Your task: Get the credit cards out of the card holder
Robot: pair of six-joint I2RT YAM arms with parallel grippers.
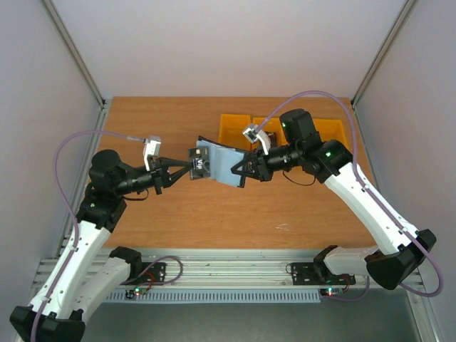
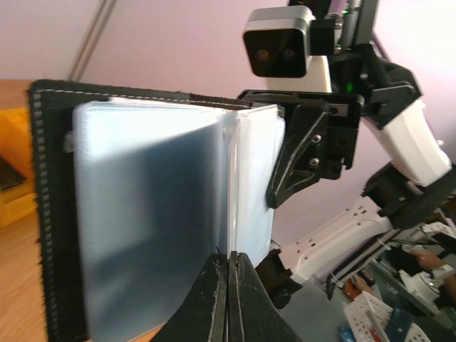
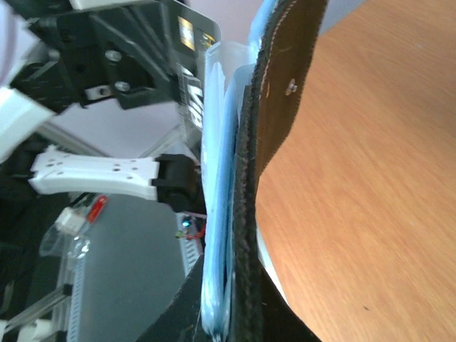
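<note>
On my left wrist feed, the left fingers [image 2: 210,299] are pressed together on a thin edge that runs up between them. From the top camera I see the left gripper [image 1: 187,169] pinching a dark credit card [image 1: 200,166], thin plastic with white lettering. The right wrist feed also shows a gold chip on it. The dark credit card lies against the left edge of the card holder [image 1: 224,165], a black bifold with grey-blue inner faces. I cannot tell whether its far edge still sits inside a sleeve.

The right fingers [image 3: 274,320] are clamped on the card holder's black stitched cover and the pale blue sleeves stacked against it, so the right gripper [image 1: 239,169] has the holder's right side.

The card holder hangs open between the two arms, above the middle of the brown wooden table [image 1: 178,221], its inner face turned toward the left arm. Beyond it, at the far edge, sit yellow plastic bins [image 1: 234,128], partly hidden behind the right arm.
</note>
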